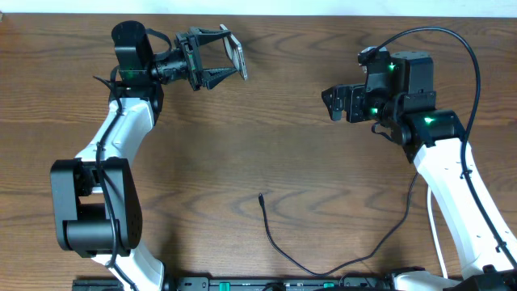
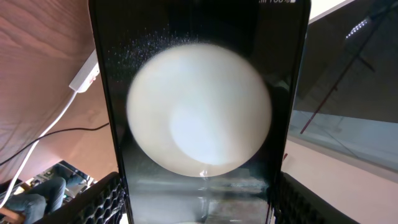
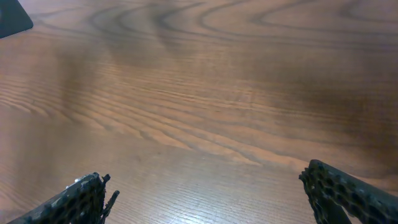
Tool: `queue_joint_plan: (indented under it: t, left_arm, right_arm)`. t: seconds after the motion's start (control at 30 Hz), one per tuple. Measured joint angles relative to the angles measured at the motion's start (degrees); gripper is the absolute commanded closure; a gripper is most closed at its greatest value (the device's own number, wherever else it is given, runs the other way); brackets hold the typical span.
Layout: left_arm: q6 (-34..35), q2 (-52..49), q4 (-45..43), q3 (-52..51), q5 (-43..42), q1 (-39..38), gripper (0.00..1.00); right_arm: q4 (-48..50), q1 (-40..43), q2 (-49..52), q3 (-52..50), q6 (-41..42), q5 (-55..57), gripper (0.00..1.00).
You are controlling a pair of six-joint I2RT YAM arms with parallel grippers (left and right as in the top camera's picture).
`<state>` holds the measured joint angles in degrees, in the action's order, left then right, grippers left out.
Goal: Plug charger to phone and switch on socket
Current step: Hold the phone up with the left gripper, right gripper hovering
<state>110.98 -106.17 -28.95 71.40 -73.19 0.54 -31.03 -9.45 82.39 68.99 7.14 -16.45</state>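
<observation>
My left gripper (image 1: 220, 60) is raised at the table's back, just left of centre, and shut on the phone (image 1: 237, 58), gripping it by its two long edges. In the left wrist view the phone (image 2: 199, 93) fills the frame between the fingers (image 2: 199, 202), black with a large white circle. The charger (image 1: 275, 238) lies loose on the table at front centre, its plug tip (image 1: 260, 195) pointing away. Part of the white socket (image 2: 84, 73) with red marks and a white cord shows behind the phone. My right gripper (image 1: 329, 103) is open and empty above bare wood (image 3: 205, 193).
The wooden table (image 1: 323, 178) spans the view. A black robot cable (image 1: 464, 48) loops over the right arm. A dark corner of something (image 3: 12, 18) shows at the upper left of the right wrist view. Arm bases stand along the front edge.
</observation>
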Motion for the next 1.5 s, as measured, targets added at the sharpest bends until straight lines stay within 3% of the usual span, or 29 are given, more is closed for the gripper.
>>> queue_joint_plan:
  t: [1.0, 1.5]
  left_arm:
    - [-0.52, 0.0, -2.38, 0.0, 0.0, 0.0, 0.93]
    - [-14.05, 0.0, 0.42, 0.0, 3.76, 0.0, 0.92]
  right_arm:
    - [0.31, 0.0, 0.0, 0.0, 0.0, 1.07, 0.01]
    - [4.94, 0.0, 0.0, 0.02, 2.97, 0.04, 0.01]
